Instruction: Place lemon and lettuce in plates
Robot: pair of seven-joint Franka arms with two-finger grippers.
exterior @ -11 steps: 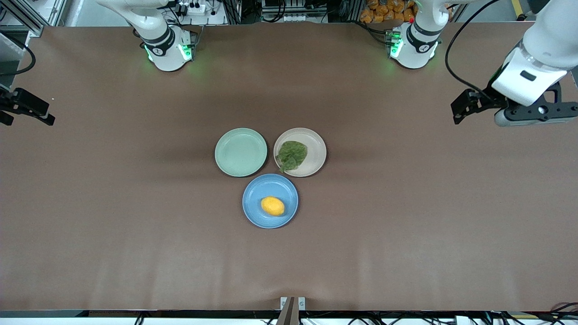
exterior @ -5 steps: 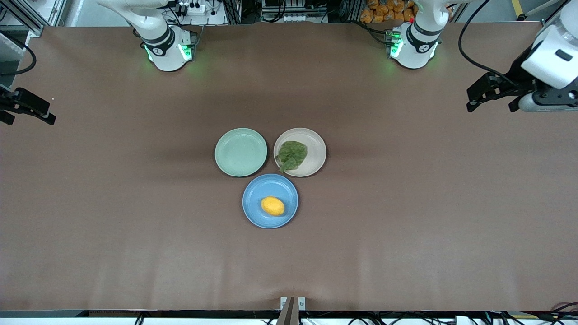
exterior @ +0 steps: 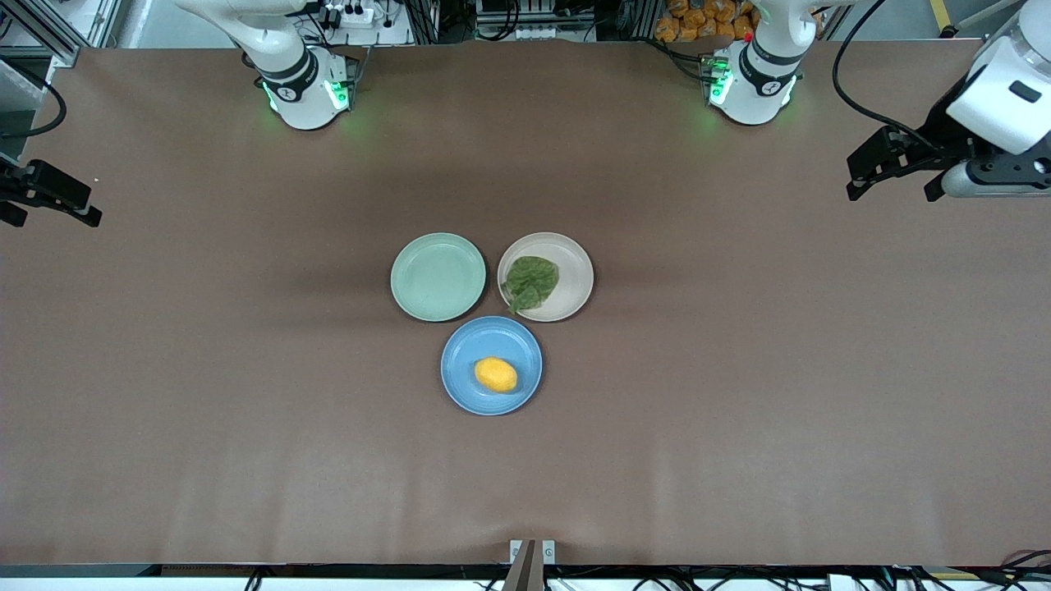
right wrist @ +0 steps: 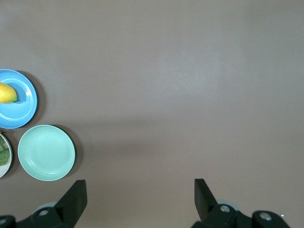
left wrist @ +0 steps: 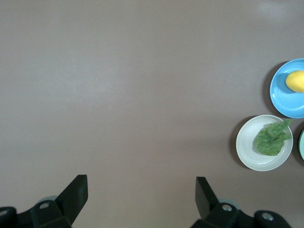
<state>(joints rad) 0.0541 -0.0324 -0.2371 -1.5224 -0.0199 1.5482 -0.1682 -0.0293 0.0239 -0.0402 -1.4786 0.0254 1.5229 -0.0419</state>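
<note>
The yellow lemon [exterior: 496, 375] lies in the blue plate [exterior: 464, 353], the plate nearest the front camera. The dark-green lettuce [exterior: 530, 283] lies flat in the beige-pink plate [exterior: 573, 279]. My left gripper [exterior: 891, 194] hangs open and holds nothing, over bare table at the left arm's end. My right gripper [exterior: 51, 218] waits open and holds nothing at the right arm's end. The left wrist view shows its gripper [left wrist: 141, 190] above bare table, with the lemon [left wrist: 295, 81] and lettuce [left wrist: 271, 138] far off. The right gripper [right wrist: 140, 192] is also over bare table.
A pale mint-green plate [exterior: 438, 277] with nothing in it sits beside the beige-pink one, toward the right arm's end. The three plates sit close together at mid-table. The arm bases [exterior: 305, 90] stand along the table's edge farthest from the front camera.
The left arm has drawn back toward its end of the table and toward the bases. The right arm, the plates, lemon and lettuce have not moved.
</note>
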